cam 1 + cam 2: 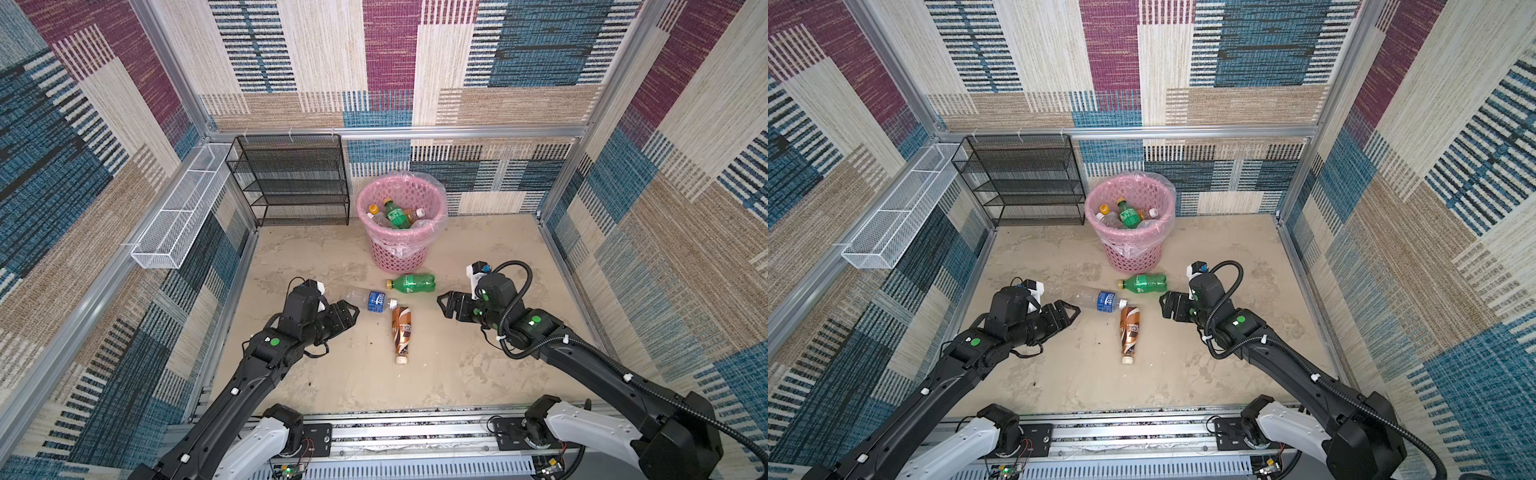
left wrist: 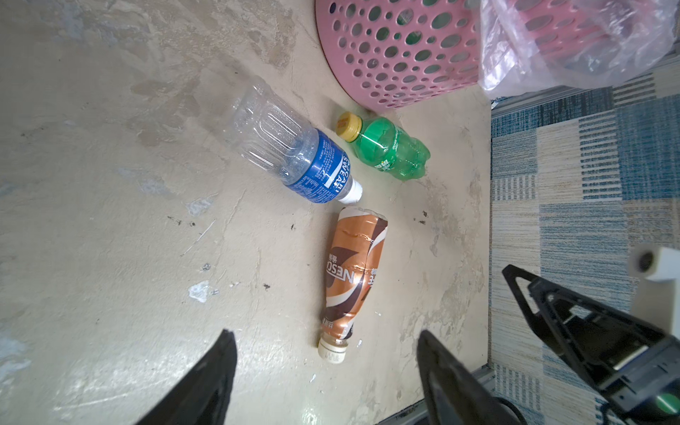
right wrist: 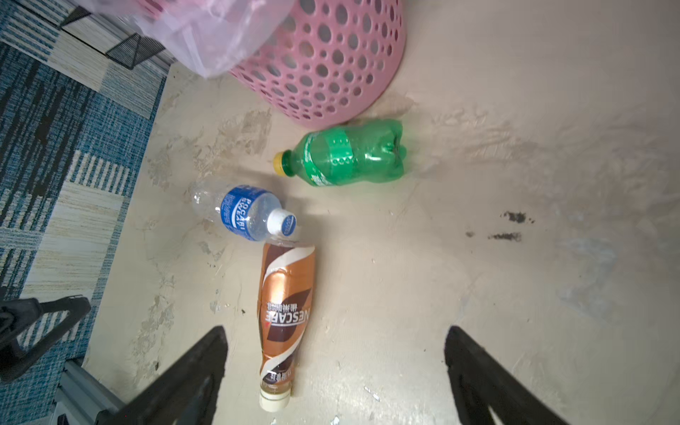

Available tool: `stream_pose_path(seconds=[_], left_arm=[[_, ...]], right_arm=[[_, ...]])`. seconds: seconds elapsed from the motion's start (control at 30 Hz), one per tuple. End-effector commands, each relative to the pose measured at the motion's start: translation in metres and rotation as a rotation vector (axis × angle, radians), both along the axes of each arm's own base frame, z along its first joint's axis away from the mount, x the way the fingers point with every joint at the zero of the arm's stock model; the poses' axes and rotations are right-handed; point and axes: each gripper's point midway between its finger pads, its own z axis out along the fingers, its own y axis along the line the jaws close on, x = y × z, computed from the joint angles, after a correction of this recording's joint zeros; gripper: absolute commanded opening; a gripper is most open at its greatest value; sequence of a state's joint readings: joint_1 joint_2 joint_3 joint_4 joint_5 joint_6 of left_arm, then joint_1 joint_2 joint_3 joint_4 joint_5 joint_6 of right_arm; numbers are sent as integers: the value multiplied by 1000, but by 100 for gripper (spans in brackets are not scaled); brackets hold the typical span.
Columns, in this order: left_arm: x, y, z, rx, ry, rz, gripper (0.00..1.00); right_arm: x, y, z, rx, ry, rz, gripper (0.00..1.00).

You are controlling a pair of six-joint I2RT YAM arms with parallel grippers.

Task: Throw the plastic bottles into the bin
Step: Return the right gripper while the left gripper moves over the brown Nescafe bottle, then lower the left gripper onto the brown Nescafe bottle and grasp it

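The left pincer [image 1: 352, 316] hangs with its jaws apart and empty, just beside the base of a clear blue-labelled bottle [image 1: 371, 300] lying on the surface [image 1: 478, 365]. Just beside that bottle's cap lies a brown coffee bottle [image 1: 402, 332]. A green bottle [image 1: 412, 283] lies at the foot of the pink bin [image 1: 415, 239], which holds several bottles [image 1: 395, 214]. The right pincer [image 1: 441, 306] gapes wide, empty, near the green bottle.
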State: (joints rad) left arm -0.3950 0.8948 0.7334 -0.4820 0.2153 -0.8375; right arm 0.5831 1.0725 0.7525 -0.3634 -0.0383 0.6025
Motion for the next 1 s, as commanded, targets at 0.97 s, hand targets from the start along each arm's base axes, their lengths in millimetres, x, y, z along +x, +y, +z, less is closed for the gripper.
stream_pose_path(seconds=[0.97], left_arm=[[1,-74,-20,151,53,-187,83]], right_arm=[[-16,4,-47,136,61,15,90]])
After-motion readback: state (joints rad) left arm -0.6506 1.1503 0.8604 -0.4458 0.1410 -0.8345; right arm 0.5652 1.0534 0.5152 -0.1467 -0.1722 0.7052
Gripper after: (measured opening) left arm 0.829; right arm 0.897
